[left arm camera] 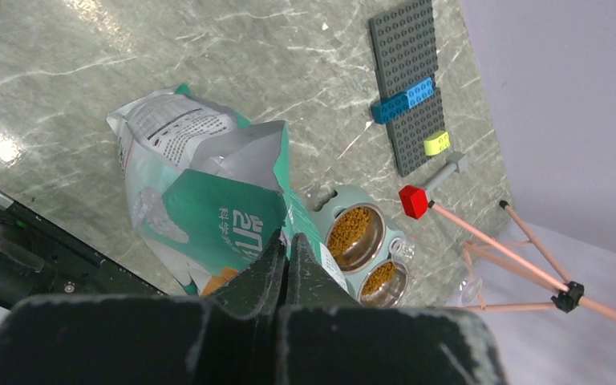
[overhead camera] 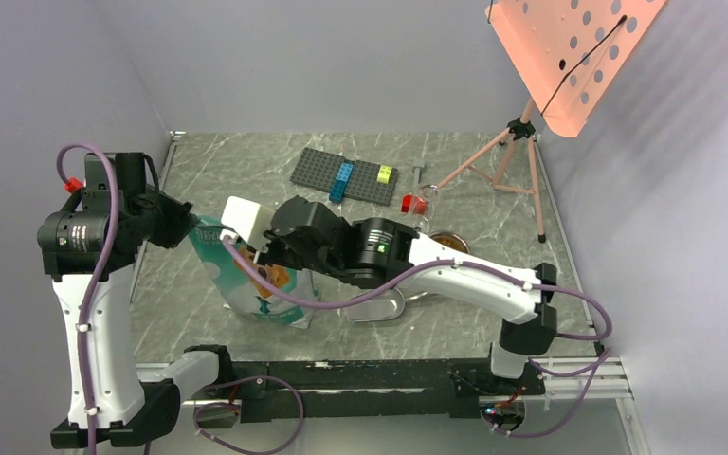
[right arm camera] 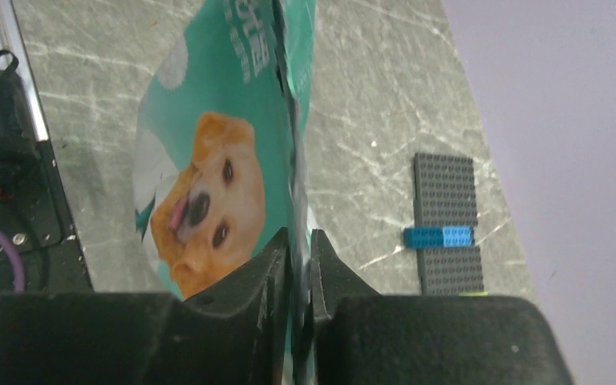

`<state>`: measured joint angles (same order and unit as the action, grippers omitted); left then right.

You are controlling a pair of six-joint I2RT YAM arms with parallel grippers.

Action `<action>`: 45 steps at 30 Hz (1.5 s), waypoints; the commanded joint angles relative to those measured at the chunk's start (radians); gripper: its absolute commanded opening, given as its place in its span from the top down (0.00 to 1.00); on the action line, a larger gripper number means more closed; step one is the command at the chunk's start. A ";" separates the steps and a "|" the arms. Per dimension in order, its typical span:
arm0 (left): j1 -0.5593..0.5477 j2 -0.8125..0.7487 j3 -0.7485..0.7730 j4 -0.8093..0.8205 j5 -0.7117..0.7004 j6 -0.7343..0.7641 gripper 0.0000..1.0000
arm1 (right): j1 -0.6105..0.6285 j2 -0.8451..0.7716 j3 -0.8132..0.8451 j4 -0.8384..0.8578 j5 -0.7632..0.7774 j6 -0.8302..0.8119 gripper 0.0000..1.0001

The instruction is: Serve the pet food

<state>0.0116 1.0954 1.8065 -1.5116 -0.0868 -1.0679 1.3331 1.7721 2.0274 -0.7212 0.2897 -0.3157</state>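
The teal-and-white pouch (overhead camera: 258, 280) with the golden retriever stands on the table, its top torn open. My left gripper (overhead camera: 192, 226) is shut on the pouch's left top edge, seen close in the left wrist view (left arm camera: 286, 245). My right gripper (overhead camera: 263, 248) is shut on the pouch's other edge (right arm camera: 298, 241), with the dog print (right arm camera: 204, 192) just beyond it. The pet food (left arm camera: 355, 227) lies as orange-brown kibble in both steel bowls of the grey-green dish (left arm camera: 345, 195), right of the pouch (left arm camera: 208, 192). One filled bowl (overhead camera: 452, 243) shows past my right arm.
A shiny metal scoop (overhead camera: 377, 306) lies under my right arm. A grey baseplate (overhead camera: 341, 175) with blue and yellow bricks sits at the back, a red block (overhead camera: 413, 203) beside it. A pink tripod stand (overhead camera: 521, 142) with a perforated board stands back right.
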 commanded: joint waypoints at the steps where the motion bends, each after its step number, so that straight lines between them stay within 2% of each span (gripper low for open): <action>1: 0.022 -0.030 0.043 0.065 -0.117 0.003 1.00 | -0.016 -0.154 -0.067 -0.057 0.079 0.041 0.81; 3: 0.024 -0.040 0.031 0.080 -0.112 0.007 1.00 | -0.015 -0.183 -0.097 -0.041 0.081 0.041 0.81; 4: 0.023 -0.046 0.022 0.093 -0.107 0.011 1.00 | -0.015 -0.192 -0.104 -0.038 0.079 0.043 0.78; 5: 0.024 -0.051 0.013 0.102 -0.103 0.011 0.96 | -0.015 -0.201 -0.110 -0.032 0.071 0.043 0.74; 7: 0.024 -0.063 -0.003 0.120 -0.097 0.010 0.81 | -0.014 -0.217 -0.124 -0.018 0.040 0.043 0.61; 10: 0.024 -0.082 -0.024 0.146 -0.091 0.019 0.69 | -0.014 -0.238 -0.167 0.028 -0.017 0.040 0.46; 12: 0.023 -0.097 -0.041 0.161 -0.084 0.024 0.58 | -0.014 -0.247 -0.189 0.054 -0.077 0.041 0.35; 14: 0.024 -0.111 -0.055 0.173 -0.074 0.033 0.45 | -0.016 -0.252 -0.208 0.091 -0.102 0.050 0.28; 16: 0.023 -0.125 -0.069 0.183 -0.053 0.046 0.37 | -0.031 -0.257 -0.234 0.145 -0.123 0.064 0.21; 19: 0.024 -0.152 -0.124 0.203 0.025 0.035 0.21 | -0.078 -0.243 -0.229 0.191 -0.174 0.112 0.15; 21: 0.023 -0.165 -0.154 0.225 0.100 0.008 0.17 | -0.104 -0.225 -0.207 0.204 -0.206 0.134 0.13; 24: 0.024 -0.165 -0.181 0.239 0.189 -0.053 0.18 | -0.126 -0.208 -0.190 0.230 -0.237 0.144 0.11; 27: 0.023 -0.148 -0.168 0.261 0.198 -0.098 0.19 | -0.150 -0.184 -0.183 0.251 -0.279 0.133 0.10; 31: 0.023 -0.119 -0.188 0.311 0.270 -0.168 0.24 | -0.172 -0.090 -0.079 0.204 -0.354 0.073 0.13; 35: 0.024 -0.136 -0.245 0.319 0.304 -0.228 0.33 | -0.161 0.047 0.124 0.085 -0.357 0.021 0.24; 39: 0.025 -0.178 -0.321 0.335 0.284 -0.250 0.45 | -0.107 0.148 0.258 0.007 -0.250 -0.032 0.37; 43: 0.025 -0.193 -0.358 0.376 0.255 -0.228 0.53 | -0.050 0.126 0.180 0.058 -0.117 -0.097 0.54; 45: 0.029 -0.195 -0.364 0.385 0.244 -0.221 0.57 | -0.035 0.122 0.161 0.056 -0.099 -0.116 0.60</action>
<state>0.0319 0.9176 1.4517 -1.1912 0.1665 -1.2758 1.2598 1.9247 2.2051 -0.6659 0.0818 -0.3580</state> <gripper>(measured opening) 0.464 0.450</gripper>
